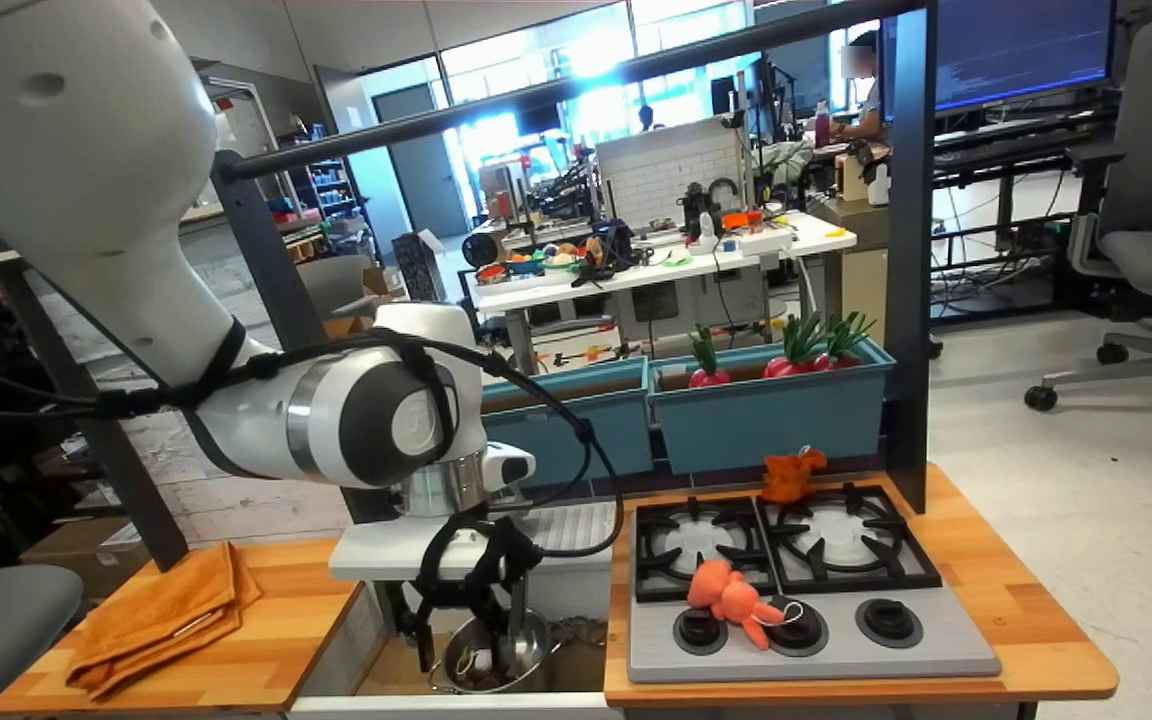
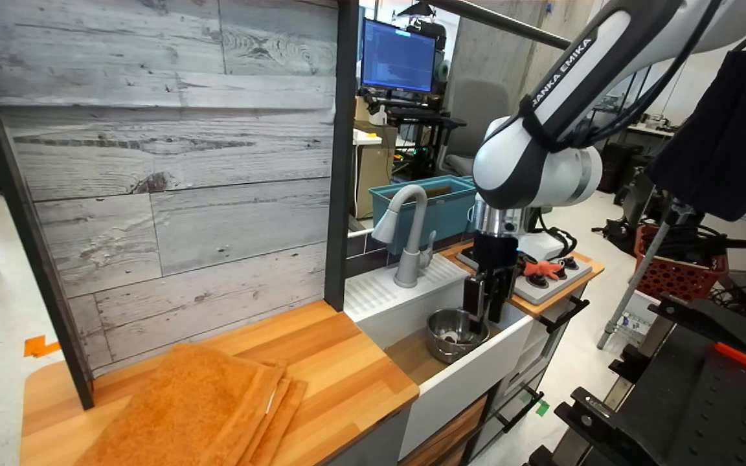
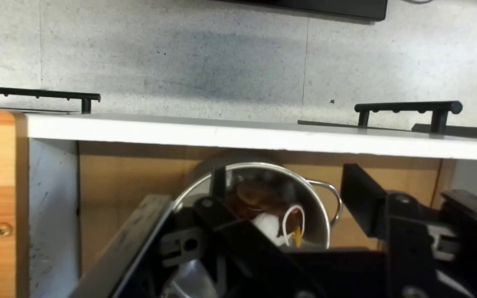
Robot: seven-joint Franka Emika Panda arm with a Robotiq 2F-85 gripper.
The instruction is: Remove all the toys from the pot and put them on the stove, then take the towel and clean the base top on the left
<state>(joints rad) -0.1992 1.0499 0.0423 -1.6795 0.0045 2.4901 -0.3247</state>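
Just under the pincer (image 1: 464, 648), inside the sink (image 3: 160, 130), stands the pot (image 2: 443, 351), and in it are the remaining toys (image 3: 259, 198): a white one (image 3: 268, 225) and a dark reddish one (image 3: 255, 192), too dim to tell well. The pincer's jaws are apart, and I see nothing clamped between them. Seen from the wrist, one finger (image 3: 218, 182) is over the mouth of the pot, while the other finger (image 3: 360, 198) is outside it, beside the handle (image 3: 339, 203); how deep they reach, I cannot tell. Probably the pincer is placed so to go down for the next toy, though a small shift sideways seems needed.

Away from the pincer, on one side, is the stove (image 1: 651, 640). There lie the pink toy (image 1: 731, 600) and, at the back edge, the orange toy (image 1: 788, 478), I suppose because the task wants them there. On the opposite side of the pincer, the towel (image 1: 171, 625) lies folded on the surface (image 1: 281, 640), likely waiting for the wiping, the last step.

As for direction, the pink toy lies aslant: thick end nearer to the pincer, thin limbs away from it, toward the knobs (image 1: 890, 620). The pot is upright and round, its handles roughly along the line of the fingers. The long axis of the toys inside, I cannot tell.
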